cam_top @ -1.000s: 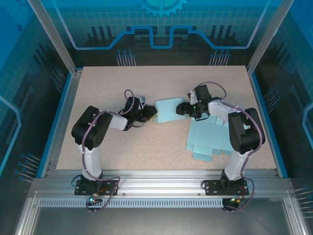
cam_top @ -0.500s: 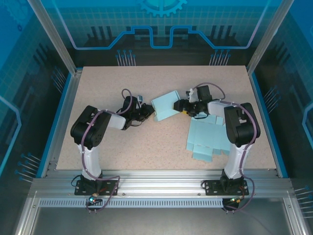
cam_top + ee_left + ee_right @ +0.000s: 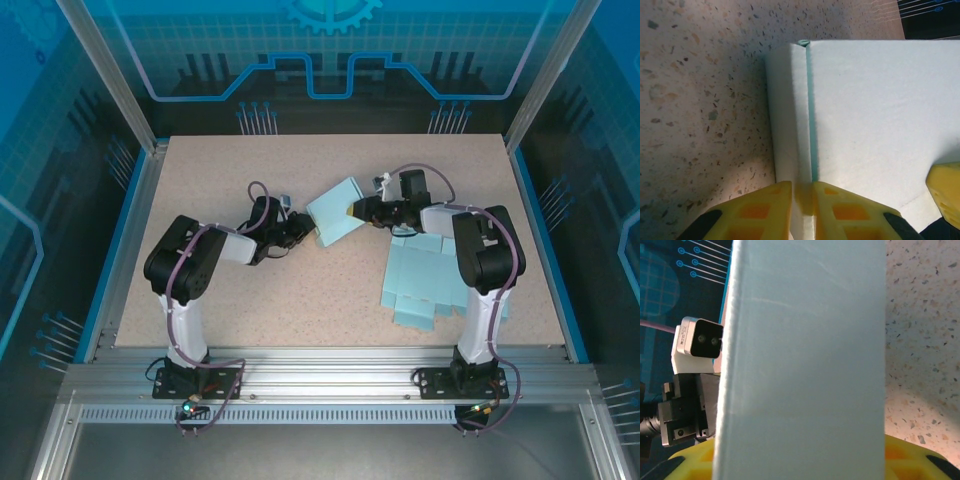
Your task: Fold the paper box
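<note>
I have my left fingers (image 3: 306,232) pinching the light-blue paper box (image 3: 333,208) by one wall. The right fingers (image 3: 356,211) flank its opposite edge, and I cannot tell if they grip.

The light-blue half-folded paper box (image 3: 333,208) lies on the speckled counter (image 3: 250,300), about midway between the left and right edges and nearer the far edge. The left gripper (image 3: 303,232) sits at the box's near left corner, with one finger on each side of a wall. The right gripper (image 3: 356,211) meets the box's right side. A pile of flat light-blue paper blanks (image 3: 420,285) lies toward the counter's near right corner, before the right gripper.
</note>
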{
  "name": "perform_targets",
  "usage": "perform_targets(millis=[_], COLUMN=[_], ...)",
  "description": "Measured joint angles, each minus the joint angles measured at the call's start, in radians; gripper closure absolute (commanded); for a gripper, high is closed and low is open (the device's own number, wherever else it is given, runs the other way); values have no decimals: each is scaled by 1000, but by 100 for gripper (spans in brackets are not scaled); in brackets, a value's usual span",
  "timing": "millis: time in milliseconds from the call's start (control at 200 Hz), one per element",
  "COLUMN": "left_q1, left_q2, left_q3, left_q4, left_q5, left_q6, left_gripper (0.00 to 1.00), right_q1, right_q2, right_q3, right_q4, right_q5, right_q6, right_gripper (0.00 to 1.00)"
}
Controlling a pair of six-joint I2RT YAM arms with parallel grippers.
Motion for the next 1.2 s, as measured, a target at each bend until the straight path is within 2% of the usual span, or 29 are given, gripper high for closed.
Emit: perform_targets(millis=[235, 385, 495, 635, 790, 900, 1030, 1196], left_q1=[5, 3, -11, -104, -369, -488, -564, -578], left_q2=[-51, -215, -356, -523, -601, -565, -451, -331], left_q3=[-39, -92, -138, -240, -315, -314, -291, -208], left_q4=[-14, -27, -17, 16, 6, -34, -47, -80], left_q5=[-16, -46, -89, -168, -313, -421, -578, -732], left_q6=[56, 185, 323, 613, 1082, 1331, 1508, 1591], left_gripper=[48, 25, 2, 1, 1, 1, 1, 1], right_q1=[0, 0, 0, 0, -2, -2, -2, -2], right_q2=[-25, -91, -142, -175, -202, -239, -278, -300], right_q3=[-15, -31, -48, -61, -74, -75, -75, -75], right_q4=[-24, -112, -170, -288, -442, -553, -645, -692], right_q5=[17, 26, 12, -17, -50, -53, -50, -50], right_q6=[65, 153, 222, 283, 303, 298, 291, 287], right_gripper=[63, 66, 67, 65, 65, 65, 65, 65])
